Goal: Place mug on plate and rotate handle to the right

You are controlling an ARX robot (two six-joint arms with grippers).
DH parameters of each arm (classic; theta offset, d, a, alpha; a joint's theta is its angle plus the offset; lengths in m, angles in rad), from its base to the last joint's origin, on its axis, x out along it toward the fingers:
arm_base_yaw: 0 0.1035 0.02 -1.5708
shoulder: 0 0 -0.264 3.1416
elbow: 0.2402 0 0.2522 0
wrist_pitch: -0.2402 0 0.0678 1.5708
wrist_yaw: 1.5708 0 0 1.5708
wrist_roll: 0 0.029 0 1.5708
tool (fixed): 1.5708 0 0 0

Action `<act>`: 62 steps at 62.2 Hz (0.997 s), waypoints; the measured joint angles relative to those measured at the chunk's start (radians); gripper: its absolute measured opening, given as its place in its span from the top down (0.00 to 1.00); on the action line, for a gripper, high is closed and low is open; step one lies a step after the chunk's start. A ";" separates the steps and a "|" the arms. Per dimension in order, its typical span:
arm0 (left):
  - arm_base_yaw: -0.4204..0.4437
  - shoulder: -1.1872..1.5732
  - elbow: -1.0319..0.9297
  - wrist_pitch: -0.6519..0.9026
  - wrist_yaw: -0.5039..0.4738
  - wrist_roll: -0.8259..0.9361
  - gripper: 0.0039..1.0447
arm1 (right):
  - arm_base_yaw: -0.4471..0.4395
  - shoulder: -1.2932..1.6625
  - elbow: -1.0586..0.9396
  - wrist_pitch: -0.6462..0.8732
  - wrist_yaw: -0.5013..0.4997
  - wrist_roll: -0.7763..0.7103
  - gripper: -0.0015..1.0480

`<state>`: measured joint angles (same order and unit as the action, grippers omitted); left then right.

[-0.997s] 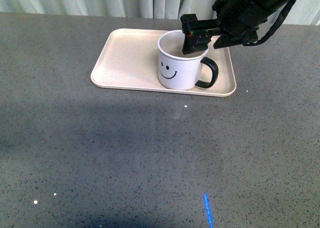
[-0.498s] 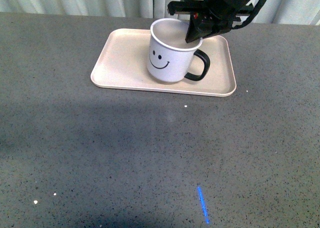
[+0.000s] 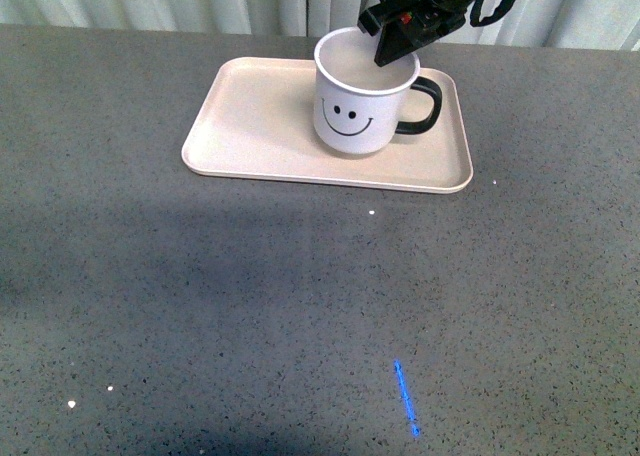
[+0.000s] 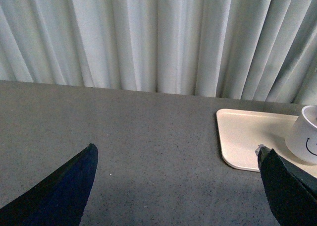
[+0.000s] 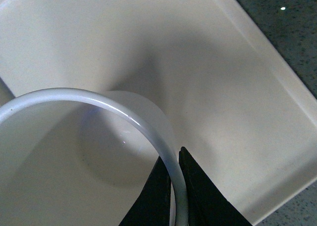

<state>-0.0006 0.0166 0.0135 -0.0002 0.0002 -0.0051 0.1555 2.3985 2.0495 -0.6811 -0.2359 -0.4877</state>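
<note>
Your left gripper [image 4: 176,147] hangs spread wide and empty over the grey table [image 4: 148,127]. On the plate [image 3: 260,116], the mug [image 3: 382,104] stands upright in the right half, shifted right since half a second ago. Its printed black smiley face [image 3: 352,120] is now square to you and the handle [image 3: 428,106] points right. Your right gripper [image 3: 398,48] pinches the mug's far rim.

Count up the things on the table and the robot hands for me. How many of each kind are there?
White smiley-face mug: 1
Pale pink-beige tray: 1
Robot hands: 2 (left hand open over the bare table, right hand pinching the mug's rim)
Total: 4
</note>
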 joint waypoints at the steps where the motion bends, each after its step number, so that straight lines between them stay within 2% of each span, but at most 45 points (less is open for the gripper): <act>1: 0.000 0.000 0.000 0.000 0.000 0.000 0.09 | 0.000 0.004 0.004 -0.003 -0.002 -0.005 0.98; 22: 0.000 0.000 0.000 0.000 0.000 0.000 0.09 | -0.001 0.077 0.134 -0.095 -0.016 -0.112 0.98; 49: 0.000 0.000 0.000 0.000 0.000 0.000 0.09 | -0.001 0.111 0.198 -0.159 0.005 -0.202 0.98; 62: 0.000 0.000 0.000 0.000 0.000 0.000 0.09 | 0.000 0.134 0.219 -0.173 0.027 -0.233 0.69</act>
<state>-0.0006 0.0166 0.0135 -0.0002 0.0002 -0.0051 0.1551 2.5324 2.2681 -0.8543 -0.2085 -0.7212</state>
